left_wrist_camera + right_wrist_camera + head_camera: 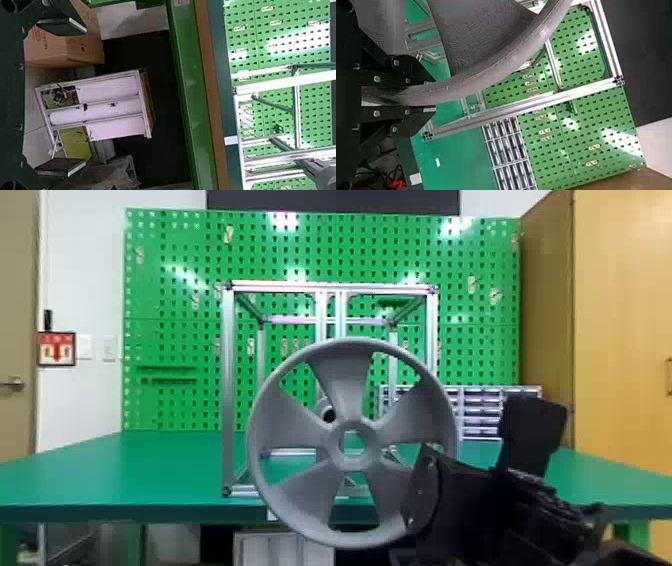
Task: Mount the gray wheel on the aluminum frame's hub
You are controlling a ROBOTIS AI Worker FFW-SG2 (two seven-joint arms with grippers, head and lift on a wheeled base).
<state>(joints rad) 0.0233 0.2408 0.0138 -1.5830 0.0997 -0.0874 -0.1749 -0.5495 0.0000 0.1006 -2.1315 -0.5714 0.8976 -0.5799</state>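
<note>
Right gripper [433, 94], nearer one, clamped on wheel [340, 385] at its right edge; left gripper [85, 96] fingers apart. Wheel upright in front of hub [328, 410] and frame [228, 390], centered lower and right of hub.

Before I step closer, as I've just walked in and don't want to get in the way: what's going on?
The robot's right pincer grips the gray wheel by its rim, in front of the aluminum frame. The wheel isn't mounted: the hub shows behind it, off its center hole. The left pincer is open and empty.
</note>
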